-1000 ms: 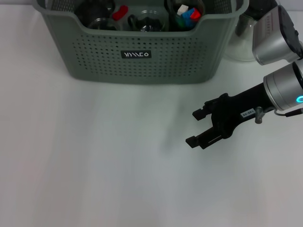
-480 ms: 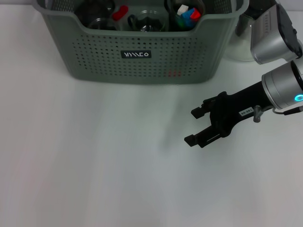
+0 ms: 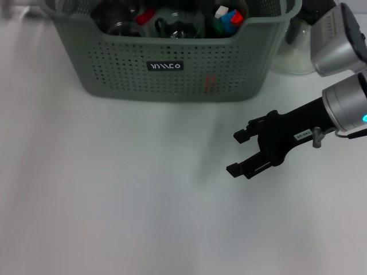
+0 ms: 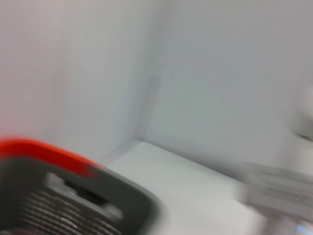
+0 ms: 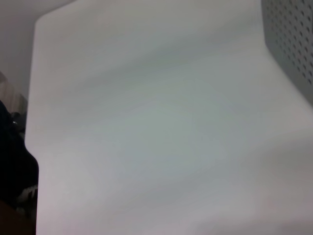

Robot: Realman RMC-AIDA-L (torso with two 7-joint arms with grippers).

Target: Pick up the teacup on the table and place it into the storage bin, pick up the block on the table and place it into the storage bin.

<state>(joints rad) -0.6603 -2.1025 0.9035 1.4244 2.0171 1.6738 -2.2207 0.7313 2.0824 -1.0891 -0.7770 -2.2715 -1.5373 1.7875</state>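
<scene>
Storage bin (image 3: pixel 172 63) at the table's (image 3: pixel 114 200) far edge in the head view, glassware and coloured blocks (image 3: pixel 228 15) inside, right gripper (image 3: pixel 239 153) hovering empty over the table, jaws apart, right wrist view catching only the bin's perforated wall, left gripper unseen.

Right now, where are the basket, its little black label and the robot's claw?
storage bin (image 3: pixel 114 63), head view, perforated front wall.
black label (image 3: pixel 165 66), head view, its middle.
right gripper (image 3: pixel 237 153), head view, between its open fingertips.
</scene>
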